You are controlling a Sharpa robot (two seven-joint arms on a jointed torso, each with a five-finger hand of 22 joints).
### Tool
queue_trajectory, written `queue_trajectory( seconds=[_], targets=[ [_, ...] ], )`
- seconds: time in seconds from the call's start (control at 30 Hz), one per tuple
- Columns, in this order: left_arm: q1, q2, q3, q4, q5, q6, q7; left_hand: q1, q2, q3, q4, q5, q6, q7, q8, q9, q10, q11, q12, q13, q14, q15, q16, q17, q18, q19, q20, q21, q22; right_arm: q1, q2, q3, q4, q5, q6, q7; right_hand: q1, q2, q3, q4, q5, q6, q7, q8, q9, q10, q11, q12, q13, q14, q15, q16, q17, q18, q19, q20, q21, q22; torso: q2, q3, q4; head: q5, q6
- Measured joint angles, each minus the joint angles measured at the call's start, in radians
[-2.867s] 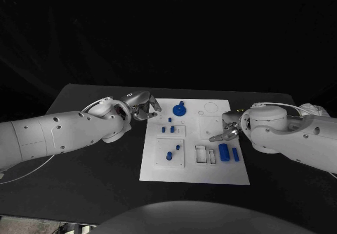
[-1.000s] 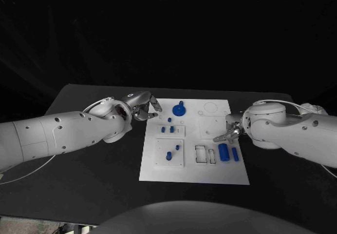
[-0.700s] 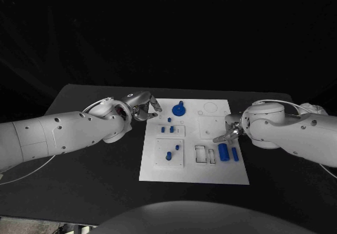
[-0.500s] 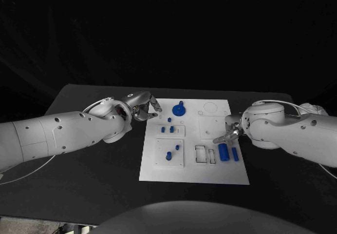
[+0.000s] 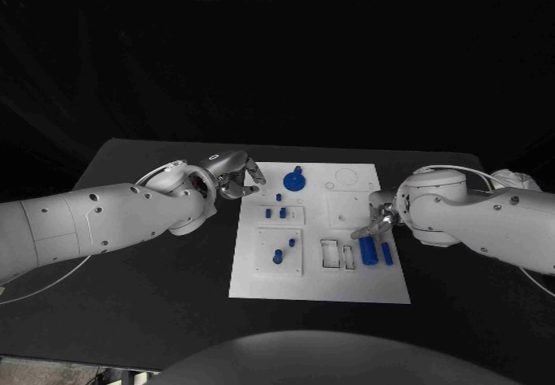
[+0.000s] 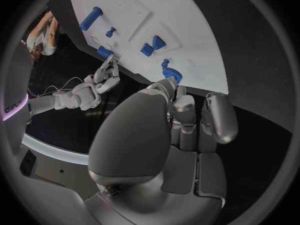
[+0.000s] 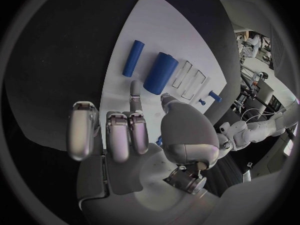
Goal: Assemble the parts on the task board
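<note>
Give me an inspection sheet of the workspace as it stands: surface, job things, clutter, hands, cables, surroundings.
Surface: black table, with the white task board lying mid-table.
Job's things: blue parts on the board: a round blue part at the far end, small blue pegs, a thick blue cylinder beside a thin blue cylinder near the right edge.
Clutter: nothing seen.
Hands: left hand hovers at the board's far left edge, holding nothing. Right hand is just above the two cylinders, one finger stretched toward them, holding nothing.
Cables: a pale cable runs under the left arm.
Surroundings: dark backdrop.
</note>
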Motion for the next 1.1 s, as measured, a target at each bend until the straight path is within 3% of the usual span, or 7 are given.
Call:
queue_trajectory(
  seconds=[0.37, 0.6, 0.77, 0.87, 0.93, 1.1],
  targets=[
    [0.0, 0.0, 0.0, -0.001, 0.0, 0.002, -0.001, 0.0, 0.0, 0.0, 0.0, 0.0, 0.0, 0.0, 0.0, 0.0, 0.0, 0.0, 0.0, 0.0, 0.0, 0.0, 0.0, 0.0, 0.0, 0.0, 0.0, 0.0, 0.0, -0.004, 0.004, 0.0, -0.011, 0.026, -0.001, 0.001, 0.02, 0.008, 0.001, -0.007, 0.01, 0.0, 0.0, 0.0, 0.018, 0.004, 0.004, 0.0, 0.0, 0.0, 0.0, 0.0, 0.0, 0.0, -0.016, -0.001, -0.026, 0.0, 0.0, 0.0, 0.0002, 0.002, 0.0],
    [0.0, -0.001, 0.0, -0.001, 0.0, 0.004, -0.004, 0.0, 0.0, 0.0, 0.0, 0.0, 0.0, 0.0, 0.0, 0.0, 0.0, 0.0, 0.0, 0.0, 0.0, 0.0, 0.0, 0.0, 0.0, 0.0, 0.0, 0.0, 0.0, -0.011, 0.01, 0.0, -0.017, 0.036, -0.001, 0.002, 0.033, 0.014, -0.005, -0.016, 0.017, 0.004, -0.004, 0.024, 0.071, 0.004, 0.004, 0.0, 0.0, 0.0, 0.0, 0.0, 0.0, 0.0, -0.016, -0.001, -0.03, 0.0, 0.0, 0.0, 0.0002, 0.003, 0.0],
    [0.0, -0.001, 0.0, -0.002, 0.0, 0.006, -0.006, 0.0, 0.0, 0.0, 0.0, 0.0, 0.0, 0.0, 0.0, 0.0, 0.0, 0.0, 0.0, 0.0, -0.003, 0.003, 0.0, 0.0, 0.0, 0.0, 0.0, 0.0, 0.0, -0.015, 0.013, 0.0, -0.021, 0.041, -0.001, 0.002, 0.046, 0.017, -0.014, -0.025, 0.035, -0.009, -0.017, 0.064, 0.164, 0.0, 0.0, 0.0, 0.0, 0.0, 0.0, 0.0, 0.0, 0.0, -0.019, -0.006, -0.03, 0.0, 0.0, 0.0001, 0.0004, 0.004, 0.0],
    [0.0, -0.001, 0.0, -0.002, 0.0, 0.007, -0.007, 0.0, 0.0, 0.0, 0.0, 0.0, 0.0, 0.0, 0.0, 0.0, 0.0, 0.0, 0.0, 0.0, -0.003, 0.003, 0.0, 0.0, 0.0, 0.0, 0.0, 0.0, 0.0, -0.017, 0.015, 0.0, -0.024, 0.042, -0.001, 0.001, 0.059, 0.016, -0.021, -0.032, 0.057, -0.022, -0.029, 0.102, 0.247, 0.002, -0.009, 0.0, 0.0, 0.002, -0.01, 0.0, 0.0, 0.0, -0.017, -0.014, -0.03, 0.0, 0.0, 0.0002, 0.0004, 0.005, 0.0],
    [0.0, -0.001, 0.0, -0.002, 0.0, 0.007, -0.008, 0.0, 0.0, 0.0, 0.0, 0.0, 0.0, 0.0, 0.0, 0.0, 0.0, 0.0, 0.0, 0.0, -0.003, 0.003, 0.0, 0.0, 0.0, 0.0, 0.0, 0.0, 0.0, -0.018, 0.016, 0.0, -0.025, 0.044, -0.001, 0.0, 0.065, 0.02, -0.021, -0.039, 0.08, -0.048, -0.028, 0.132, 0.323, 0.002, -0.009, 0.0, 0.0, 0.002, -0.01, 0.0, 0.0, 0.0, -0.013, -0.018, -0.035, 0.0, 0.0, 0.0002, 0.0004, 0.005, 0.0],
    [0.0, -0.001, 0.0, -0.002, 0.0, 0.009, -0.009, 0.0, 0.0, 0.0, 0.0, 0.0, 0.0, 0.0, 0.0, 0.0, 0.0, 0.0, 0.0, 0.0, -0.003, 0.003, 0.0, 0.0, 0.0, 0.0, 0.0, 0.0, 0.0, -0.018, 0.017, 0.0, -0.028, 0.052, -0.003, -0.001, 0.085, 0.023, -0.015, -0.065, 0.126, -0.072, -0.032, 0.163, 0.414, 0.002, -0.016, 0.0, 0.0, 0.002, -0.017, 0.0, 0.0, 0.0, -0.014, -0.018, -0.035, 0.0, 0.0, 0.0001, 0.0003, 0.007, 0.0]
  ],
)
